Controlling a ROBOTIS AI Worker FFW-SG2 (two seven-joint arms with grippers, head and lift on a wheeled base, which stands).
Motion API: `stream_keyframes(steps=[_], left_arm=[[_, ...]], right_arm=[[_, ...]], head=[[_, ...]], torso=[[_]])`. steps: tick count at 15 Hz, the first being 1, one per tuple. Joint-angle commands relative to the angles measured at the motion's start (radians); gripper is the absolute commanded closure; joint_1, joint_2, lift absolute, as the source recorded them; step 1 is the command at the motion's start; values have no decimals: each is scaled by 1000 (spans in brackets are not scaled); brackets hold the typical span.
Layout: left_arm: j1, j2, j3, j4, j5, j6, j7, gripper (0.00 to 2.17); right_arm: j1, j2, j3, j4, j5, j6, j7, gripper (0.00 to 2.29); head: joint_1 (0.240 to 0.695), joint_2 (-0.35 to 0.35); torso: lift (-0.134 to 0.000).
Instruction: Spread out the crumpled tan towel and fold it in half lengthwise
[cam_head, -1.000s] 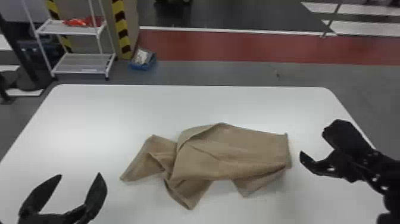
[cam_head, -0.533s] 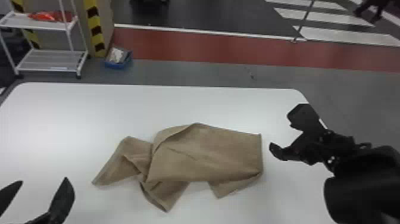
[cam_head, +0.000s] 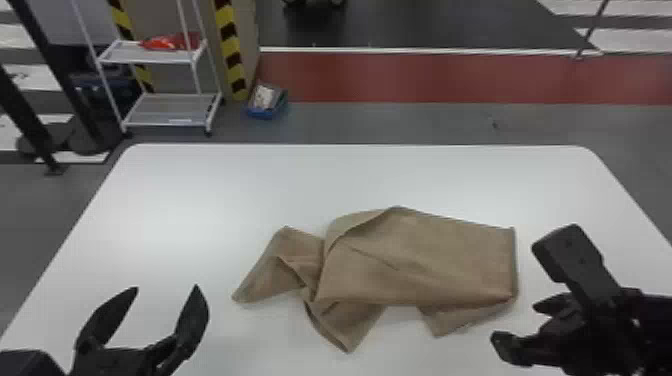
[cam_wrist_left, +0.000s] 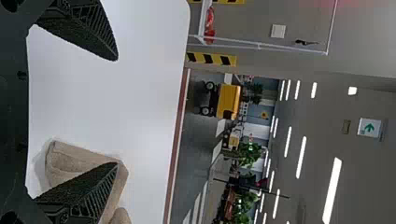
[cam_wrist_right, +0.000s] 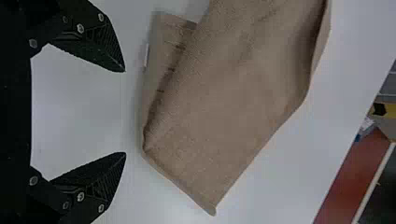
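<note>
Round the clock in the head view, twelve at the far edge: white desk (cam_head: 225, 190), open room from ten through one o'clock past the tan towel (cam_head: 450, 260). Beyond the far edge, between ten and eleven, wheeled rack (cam_head: 170, 107). Near mid-desk, that towel, rumpled and partly doubled over. From it, left claw (cam_head: 166, 286) at nine, spread, well apart; right claw (cam_head: 514, 321) toward four, spread, near the edge, crowding that side.

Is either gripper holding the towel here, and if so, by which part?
Nothing is held: the left gripper and right gripper are both open, and the towel lies on the table.
</note>
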Motion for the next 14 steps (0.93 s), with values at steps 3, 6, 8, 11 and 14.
stream_keyframes(steps=[3, 6, 8, 11, 14], left_arm=[[-8, 0, -2, 8, 2, 0, 0, 80], [-11, 1, 1, 17, 3, 0, 0, 80], [-15, 1, 1, 23, 5, -3, 0, 80], [-18, 0, 1, 29, 3, 0, 0, 80], [-20, 1, 3, 34, 5, -3, 0, 80]], right_arm=[[-28, 16, 90, 1, 24, 47, -17, 289], [-76, 68, 139, 61, 15, 56, -40, 289], [-102, 108, 179, 105, 15, 56, -58, 289], [-137, 154, 221, 162, 17, 56, -79, 289], [-169, 174, 240, 223, 29, 56, -92, 289]], head=[[695, 27], [695, 54], [695, 90], [695, 130], [695, 169]], torso=[[-123], [-123], [-123], [-123], [-123]])
